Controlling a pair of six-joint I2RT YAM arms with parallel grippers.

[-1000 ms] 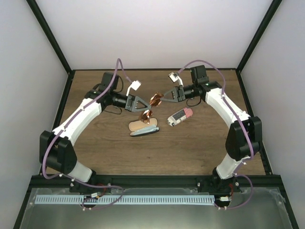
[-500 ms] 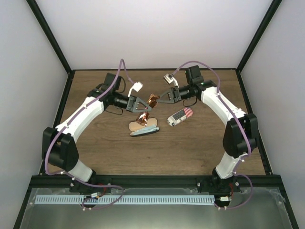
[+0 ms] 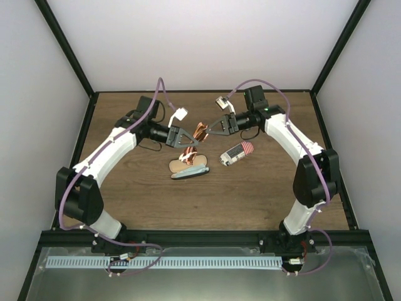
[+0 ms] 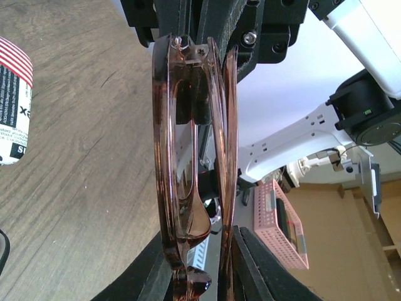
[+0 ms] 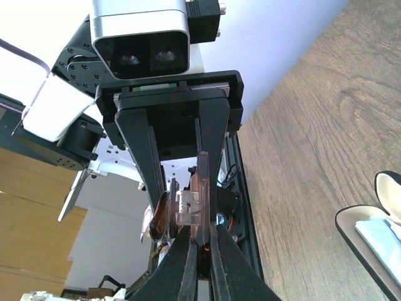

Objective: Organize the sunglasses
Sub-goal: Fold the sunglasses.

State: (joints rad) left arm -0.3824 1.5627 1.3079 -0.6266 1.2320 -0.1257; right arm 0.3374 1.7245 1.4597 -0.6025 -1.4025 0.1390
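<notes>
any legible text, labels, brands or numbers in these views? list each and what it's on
Nothing reads as a whole word.
On the striped case: black print on a white panel, cut off by the edge of the left wrist view. Only stray letters show, and in the top view it is too small to read.
On the sunglasses: no marking visible.
On the tan case: no text visible.
</notes>
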